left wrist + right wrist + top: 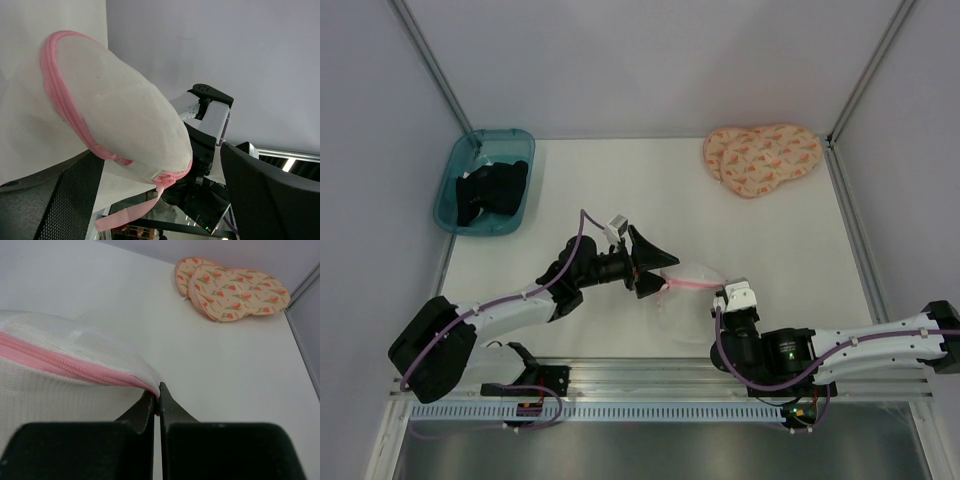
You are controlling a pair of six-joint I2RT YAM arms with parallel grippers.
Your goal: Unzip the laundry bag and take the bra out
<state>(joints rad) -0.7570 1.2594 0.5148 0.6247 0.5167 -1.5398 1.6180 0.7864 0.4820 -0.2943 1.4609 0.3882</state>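
The right gripper [159,392] has jaws clamped on the laundry bag [60,395] at its zip end; the left gripper [656,270] has jaws wide apart beside it.

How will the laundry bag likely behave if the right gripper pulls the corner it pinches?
Probably floppy: the laundry bag is thin mesh and its pink strap dangles limp. Likely light, since a fingertip pinch by the right gripper holds its corner. It may slide along rather than unzip, as the left gripper stands open around it.
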